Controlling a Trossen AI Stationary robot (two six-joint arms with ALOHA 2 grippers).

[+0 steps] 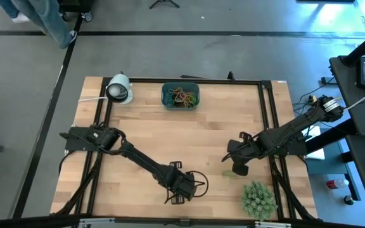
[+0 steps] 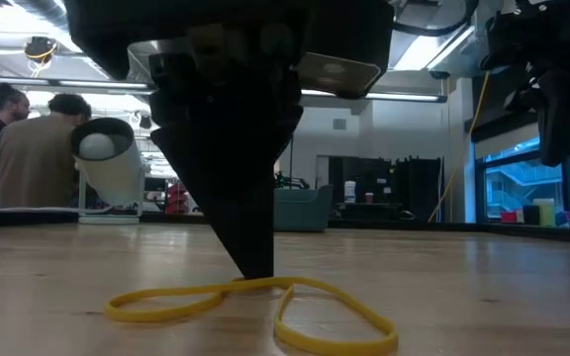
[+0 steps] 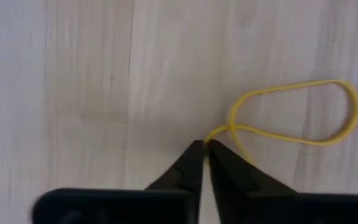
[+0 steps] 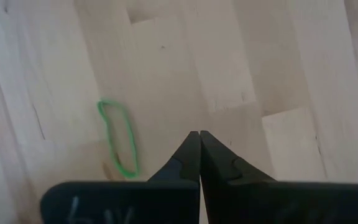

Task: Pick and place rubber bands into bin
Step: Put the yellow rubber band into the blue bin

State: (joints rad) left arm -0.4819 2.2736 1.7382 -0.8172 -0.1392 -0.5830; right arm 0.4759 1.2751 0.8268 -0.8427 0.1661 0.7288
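A yellow rubber band (image 3: 297,112), twisted into a figure of eight, lies flat on the wooden table near its front edge; it also shows in the low view (image 2: 336,318). My left gripper (image 3: 206,144) is down on it, shut at the twist; it also shows in the high view (image 1: 185,188). The teal bin (image 1: 180,96) stands at the far middle and holds several coloured bands. My right gripper (image 4: 199,134) is shut and empty above the table at the right (image 1: 238,166). A green rubber band (image 4: 120,138) lies flat on the table beside it. My left gripper pinches the yellow band between its two fingertips, at the strand right beside the crossing of its two loops (image 3: 215,132). The fingers come from above, pointing down (image 2: 255,267). The band lies slack on the table, one loop on each side of the fingers (image 2: 166,302).
A white roll-like object (image 1: 119,88) stands at the far left, next to the bin. A bushy green plant (image 1: 258,198) stands at the near right corner. A dark frame (image 1: 266,114) runs around the tabletop. People (image 2: 28,148) show in the room beyond the table.
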